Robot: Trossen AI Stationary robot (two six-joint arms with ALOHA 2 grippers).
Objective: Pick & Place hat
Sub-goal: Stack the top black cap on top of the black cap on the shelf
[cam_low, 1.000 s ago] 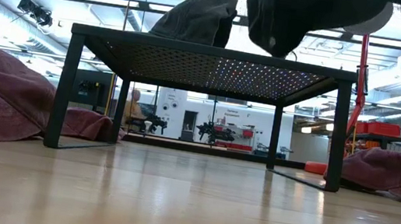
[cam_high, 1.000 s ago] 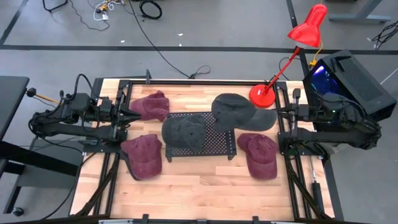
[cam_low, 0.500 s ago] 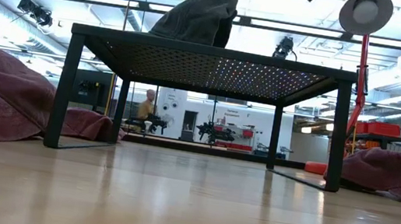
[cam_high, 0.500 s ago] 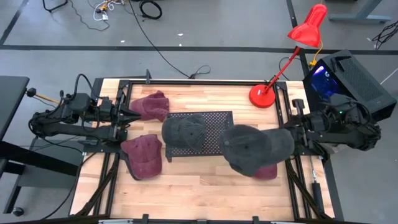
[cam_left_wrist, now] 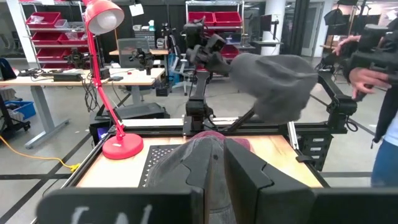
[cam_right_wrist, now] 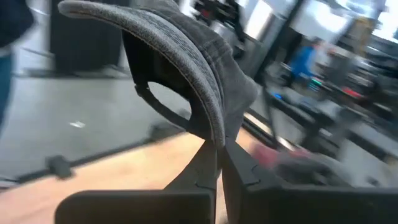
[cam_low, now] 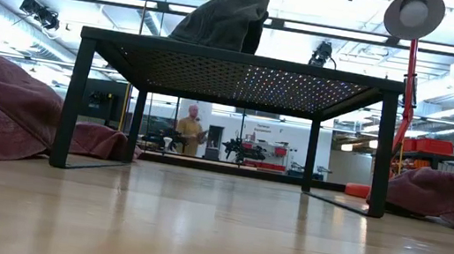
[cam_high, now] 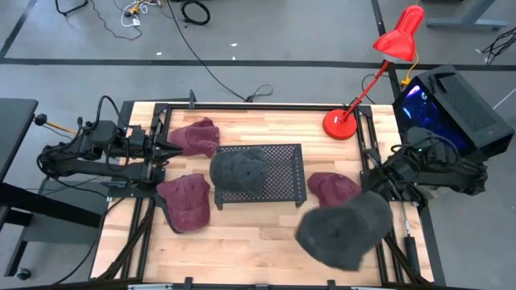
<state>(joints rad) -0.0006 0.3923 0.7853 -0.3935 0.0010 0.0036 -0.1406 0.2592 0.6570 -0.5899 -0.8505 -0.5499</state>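
We find the right gripper (cam_right_wrist: pixel 219 149) clenched on a dark grey fabric cap (cam_high: pixel 343 232), held aloft over the table's near right corner. The left gripper (cam_high: pixel 172 150) waits at the left edge, fingers nearly closed, empty.

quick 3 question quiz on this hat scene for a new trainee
1. True or false: the right gripper is shut on the grey cap.
2. How many maroon caps lie on the table: A two, B three, C five?
3. What rests on the black mesh stand?

Key: 1 true. 2 B: one at the back left, one at the front left, one at the right. 3 a second grey cap.
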